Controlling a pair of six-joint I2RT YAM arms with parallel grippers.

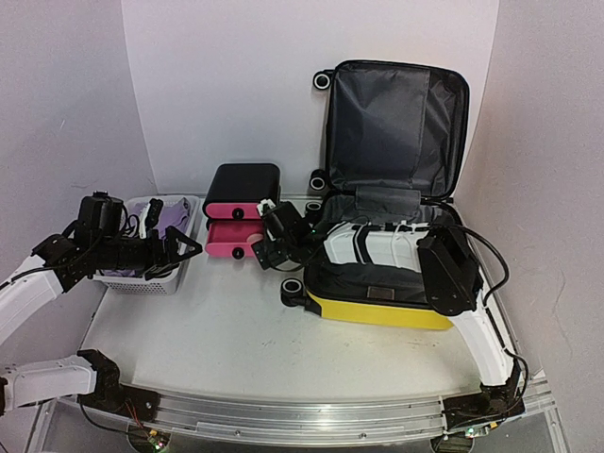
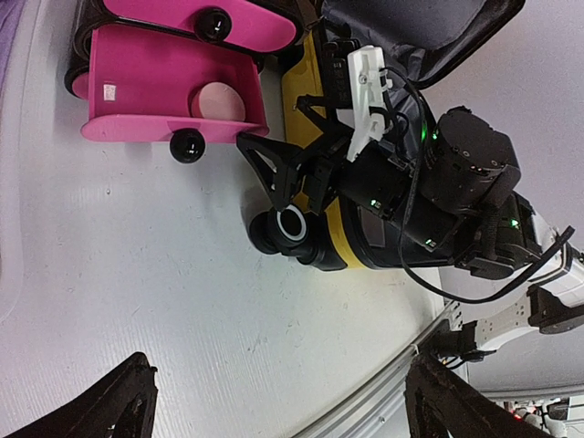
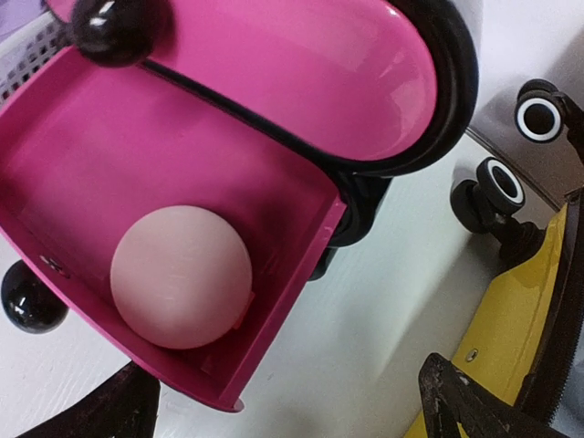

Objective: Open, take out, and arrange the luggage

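Note:
The luggage, a yellow hard-shell suitcase (image 1: 377, 310), lies open at the right, its dark grey lined lid (image 1: 396, 127) standing against the back wall. My right gripper (image 1: 260, 247) reaches left past the suitcase and stands open just off the pulled-out pink drawer (image 3: 274, 182); nothing is between its fingers (image 3: 465, 401). My left gripper (image 1: 192, 247) hovers open at the basket's right edge, pointing right. Its camera shows the suitcase's yellow side (image 2: 330, 239), a black wheel (image 2: 288, 224) and the right gripper (image 2: 292, 164).
A black-and-pink drawer box (image 1: 243, 184) sits left of the suitcase, its lower drawer open with a pale pink ball (image 3: 181, 276) inside. A white mesh basket (image 1: 151, 280) holding purple cloth (image 1: 172, 219) stands at the left. Suitcase wheels (image 3: 502, 187) sit beside the box.

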